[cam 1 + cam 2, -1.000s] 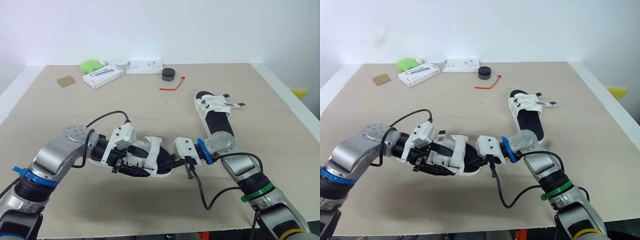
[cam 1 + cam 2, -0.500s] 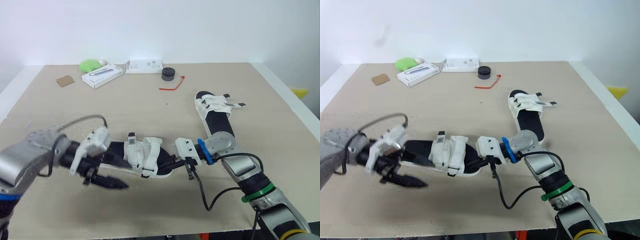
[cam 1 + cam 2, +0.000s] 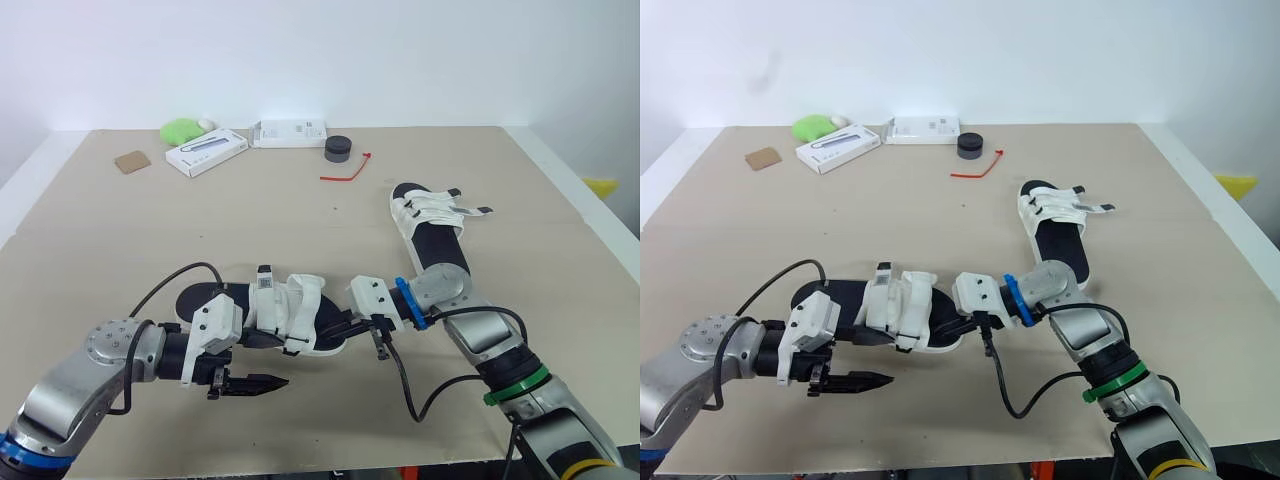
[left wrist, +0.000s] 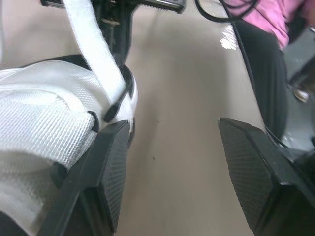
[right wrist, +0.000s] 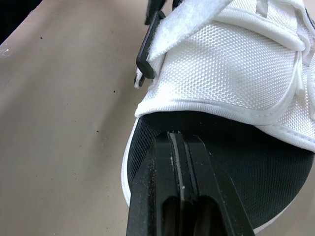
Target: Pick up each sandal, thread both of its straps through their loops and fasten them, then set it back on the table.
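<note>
A tan table (image 3: 120, 230) is seen, on which a white-strapped sandal (image 3: 285, 310) is laid just beyond the left gripper (image 3: 262, 382), with the right gripper (image 3: 338, 326) at its end. A second sandal (image 3: 430, 222) is laid well beyond the right gripper. Far beyond both grippers, near the table's back edge, are set a brown square pad (image 3: 131, 161), a green object (image 3: 182, 131), a white box (image 3: 206, 152), a second white box (image 3: 290, 132), a black round object (image 3: 338, 149) and a red tie (image 3: 345, 172).
</note>
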